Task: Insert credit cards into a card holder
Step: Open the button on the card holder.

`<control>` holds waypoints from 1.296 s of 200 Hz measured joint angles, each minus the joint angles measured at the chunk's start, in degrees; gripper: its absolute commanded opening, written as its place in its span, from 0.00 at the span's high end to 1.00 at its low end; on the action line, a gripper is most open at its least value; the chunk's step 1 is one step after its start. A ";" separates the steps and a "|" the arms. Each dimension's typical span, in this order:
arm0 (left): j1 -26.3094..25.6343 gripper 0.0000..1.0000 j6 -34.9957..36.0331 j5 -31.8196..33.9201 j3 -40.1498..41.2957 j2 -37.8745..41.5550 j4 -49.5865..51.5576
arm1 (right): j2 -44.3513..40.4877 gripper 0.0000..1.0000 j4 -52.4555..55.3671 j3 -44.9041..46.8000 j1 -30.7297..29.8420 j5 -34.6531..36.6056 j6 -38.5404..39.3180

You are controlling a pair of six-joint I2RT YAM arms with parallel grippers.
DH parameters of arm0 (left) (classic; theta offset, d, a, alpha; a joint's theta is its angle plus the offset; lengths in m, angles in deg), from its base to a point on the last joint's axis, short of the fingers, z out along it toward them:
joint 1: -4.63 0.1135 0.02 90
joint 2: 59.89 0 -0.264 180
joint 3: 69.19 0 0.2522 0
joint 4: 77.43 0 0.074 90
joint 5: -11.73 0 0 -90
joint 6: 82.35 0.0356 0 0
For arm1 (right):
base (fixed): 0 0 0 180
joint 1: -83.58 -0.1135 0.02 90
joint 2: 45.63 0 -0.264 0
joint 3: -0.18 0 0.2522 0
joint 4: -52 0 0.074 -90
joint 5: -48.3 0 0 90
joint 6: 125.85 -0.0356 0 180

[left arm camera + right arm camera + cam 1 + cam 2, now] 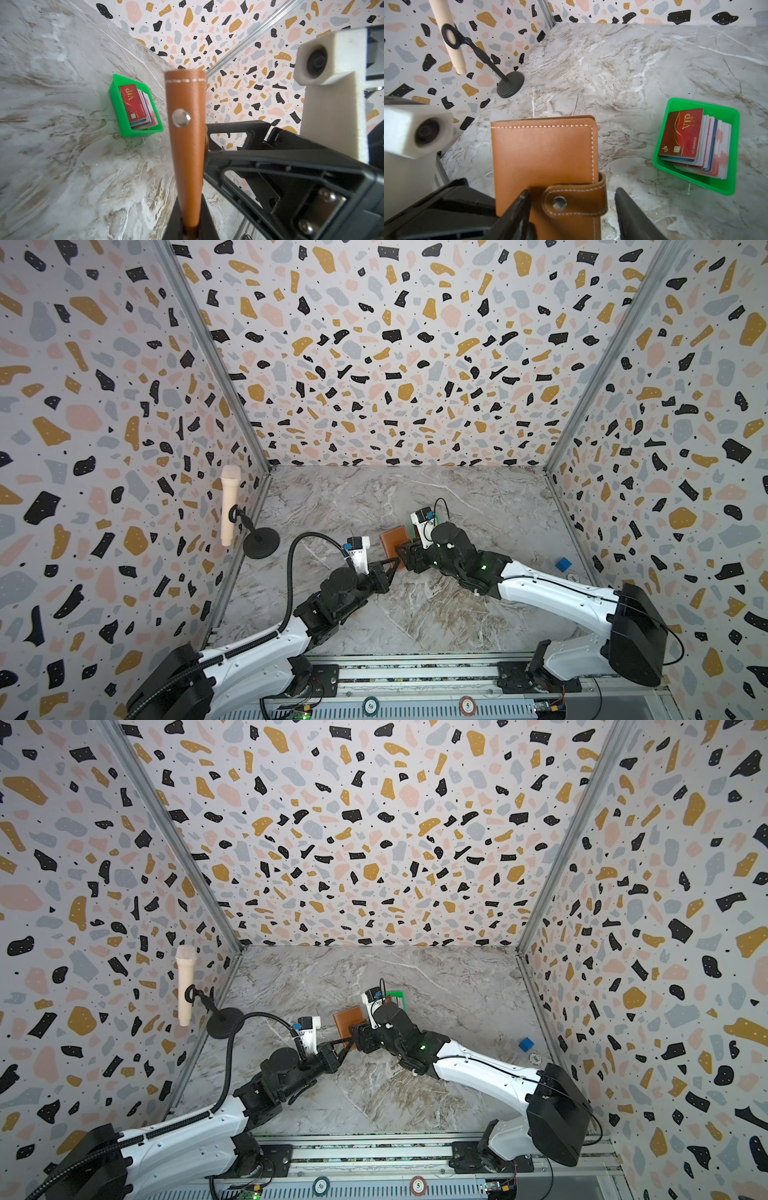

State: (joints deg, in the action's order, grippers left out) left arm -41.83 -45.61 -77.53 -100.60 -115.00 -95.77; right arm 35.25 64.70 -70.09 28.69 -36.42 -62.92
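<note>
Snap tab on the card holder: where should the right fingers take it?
Probably its rounded free end by the snap button, approached from the cover face and peeled toward the edge the snap tab wraps round. The left gripper clamps the closed card holder by one edge; the open right gripper straddles the tab.

Table point(612, 72), grey-brown marble top. On it: green tray point(702, 105), near the right fingers point(633, 212); black round stand base point(510, 87), well apart from them; blue cube point(563, 564), well apart to the right of them.
</note>
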 measured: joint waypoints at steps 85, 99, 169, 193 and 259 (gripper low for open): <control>-0.26 1.00 0.04 1.33 0.00 1.90 5.03 | 3.17 0.91 2.89 -3.26 -2.36 5.81 3.41; -0.28 1.00 0.04 1.40 0.00 2.08 5.20 | 3.19 1.00 3.04 -3.39 -2.43 6.51 3.67; -0.35 1.00 0.15 1.31 0.00 3.98 5.66 | 2.58 1.00 4.33 -1.46 0.92 10.43 4.02; -0.76 1.00 0.59 0.07 0.02 5.62 7.21 | -1.92 0.93 2.93 3.52 4.17 7.21 3.85; -0.85 1.00 4.72 -3.30 0.07 8.96 7.32 | -26.27 0.38 -5.27 14.16 9.49 -7.26 6.73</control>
State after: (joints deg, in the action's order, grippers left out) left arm -42.68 -40.89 -80.83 -100.53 -106.04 -88.45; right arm 8.98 59.43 -55.93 38.18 -43.68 -56.18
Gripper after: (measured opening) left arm 0.103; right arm 0.609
